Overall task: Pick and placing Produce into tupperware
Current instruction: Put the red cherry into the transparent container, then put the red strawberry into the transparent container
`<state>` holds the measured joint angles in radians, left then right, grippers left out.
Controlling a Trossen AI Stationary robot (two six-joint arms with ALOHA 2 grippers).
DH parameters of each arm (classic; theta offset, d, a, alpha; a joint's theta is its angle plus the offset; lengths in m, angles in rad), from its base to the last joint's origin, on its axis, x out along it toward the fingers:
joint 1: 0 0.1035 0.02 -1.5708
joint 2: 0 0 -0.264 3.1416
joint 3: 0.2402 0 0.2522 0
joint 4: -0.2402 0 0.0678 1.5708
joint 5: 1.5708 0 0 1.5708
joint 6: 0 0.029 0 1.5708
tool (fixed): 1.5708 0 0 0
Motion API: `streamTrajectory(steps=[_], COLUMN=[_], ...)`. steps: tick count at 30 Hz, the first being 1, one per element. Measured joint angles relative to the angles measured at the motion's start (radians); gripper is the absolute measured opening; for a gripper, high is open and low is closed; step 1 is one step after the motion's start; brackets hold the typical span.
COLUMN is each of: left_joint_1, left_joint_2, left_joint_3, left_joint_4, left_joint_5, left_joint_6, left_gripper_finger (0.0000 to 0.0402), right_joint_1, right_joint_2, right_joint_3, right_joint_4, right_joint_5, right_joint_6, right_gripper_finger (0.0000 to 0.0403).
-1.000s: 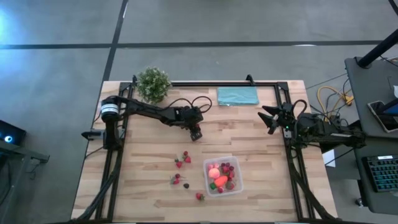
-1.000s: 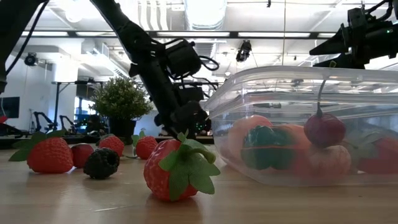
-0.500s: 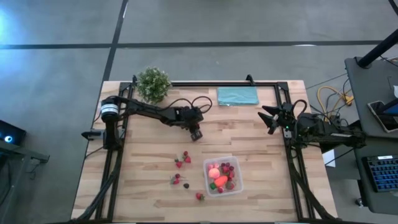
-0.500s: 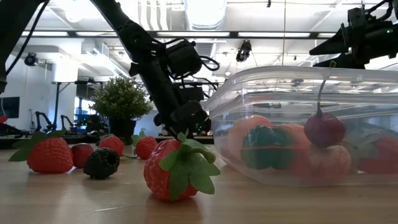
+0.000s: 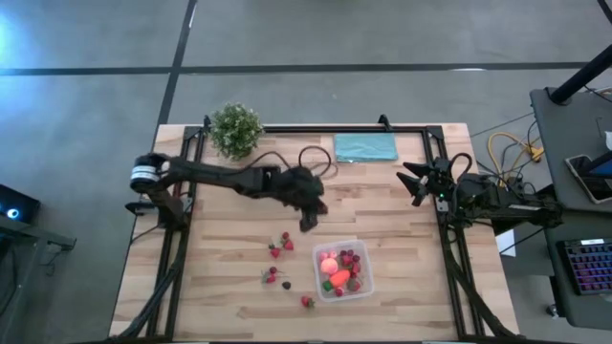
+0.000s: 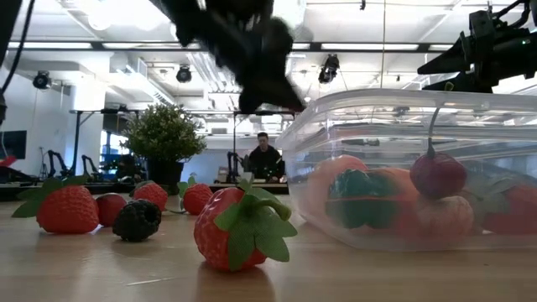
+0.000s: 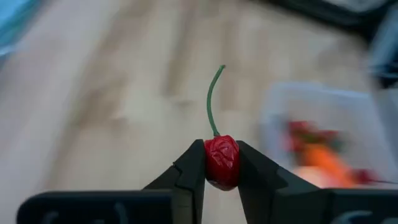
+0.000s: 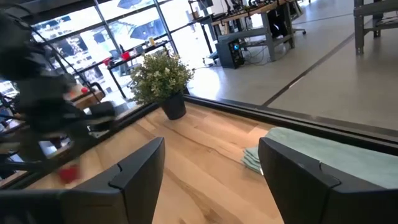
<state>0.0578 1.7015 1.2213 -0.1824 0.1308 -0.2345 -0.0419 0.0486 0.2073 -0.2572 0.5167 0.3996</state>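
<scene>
Now | left gripper pinches wrinkled red cherry | thin green stem

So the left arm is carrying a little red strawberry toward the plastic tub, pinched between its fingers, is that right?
Not quite. The left gripper is shut on a cherry, a small red fruit with a long thin green stem, not a strawberry; the left wrist view shows it clearly. The rest stands: it is pinched between the fingers, near the tub.
</scene>
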Motion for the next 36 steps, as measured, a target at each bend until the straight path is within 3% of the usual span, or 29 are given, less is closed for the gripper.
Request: streamTrajectory(steps=[6,12,18,24,30,34,36], left_joint_1=[-0.164,-0.286,-0.317,-0.320,-0.319,-0.317,-0.317], left_joint_2=[-0.003,0.102,0.245,0.284,0.239,0.181,0.149], left_joint_3=[0.071,0.125,0.193,0.272,0.265,0.268,0.262], left_joint_4=[0.011,0.120,0.118,0.124,-0.037,-0.278,-0.423], left_joint_5=[0.063,0.089,0.054,0.054,0.046,0.005,-0.082], left_joint_6=[-0.173,-0.363,-0.560,-0.586,-0.601,-0.549,-0.482], left_gripper_finger=[0.0064,0.0065,0.0076,0.0141,0.0210,0.0220,0.0218], right_joint_1=[0.000,0.000,0.000,0.000,0.000,0.000,0.000], right_joint_2=[0.000,0.000,0.000,0.000,0.000,0.000,0.000], right_joint_3=[0.000,0.000,0.000,0.000,0.000,0.000,0.000], right_joint_4=[0.000,0.000,0.000,-0.001,0.001,0.001,0.000], right_joint_5=[0.000,0.000,0.000,0.000,0.000,0.001,0.000], right_joint_6=[0.000,0.000,0.000,0.000,0.000,0.000,0.000], right_gripper_finger=[0.0253,0.0247,0.0251,0.0253,0.0247,0.0249,0.0252])
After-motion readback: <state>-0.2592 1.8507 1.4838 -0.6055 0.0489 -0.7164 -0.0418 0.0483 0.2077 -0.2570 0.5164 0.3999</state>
